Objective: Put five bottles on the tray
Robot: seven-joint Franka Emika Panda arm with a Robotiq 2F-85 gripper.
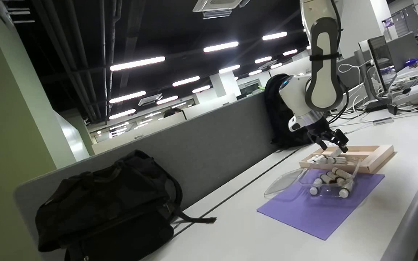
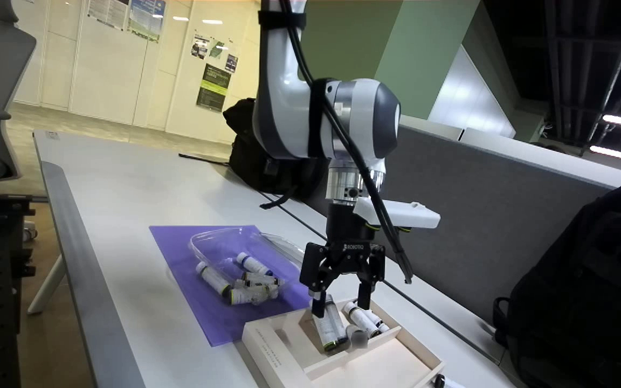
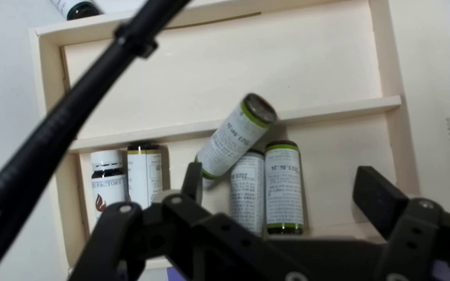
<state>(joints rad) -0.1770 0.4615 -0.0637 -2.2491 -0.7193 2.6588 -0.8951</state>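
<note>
Seemingly at full count: five bottles (image 3: 284, 187) on the tray (image 3: 248, 66), one poorly seated

From the wrist view I count all five: four lying lengthwise in one compartment (image 3: 338, 156), and a slanted bottle (image 3: 236, 136) whose end overlaps the divider (image 3: 346, 110) in sight; whether it rests on it I cannot tell. A stray bottle (image 3: 74, 7) lies outside the tray, just beside it. I judge the placing done; only settling the slanted one and withdrawing would remain.

In an exterior view, further bottles (image 1: 342, 173) sit in the clear container (image 1: 356, 170) on the purple mat (image 1: 314, 219); I take them as surplus.

In an exterior view, my arm (image 2: 299, 108) bends down from above, gripper (image 2: 341, 310) pointing down over the tray, jaws well apart and gripping nothing.
</note>
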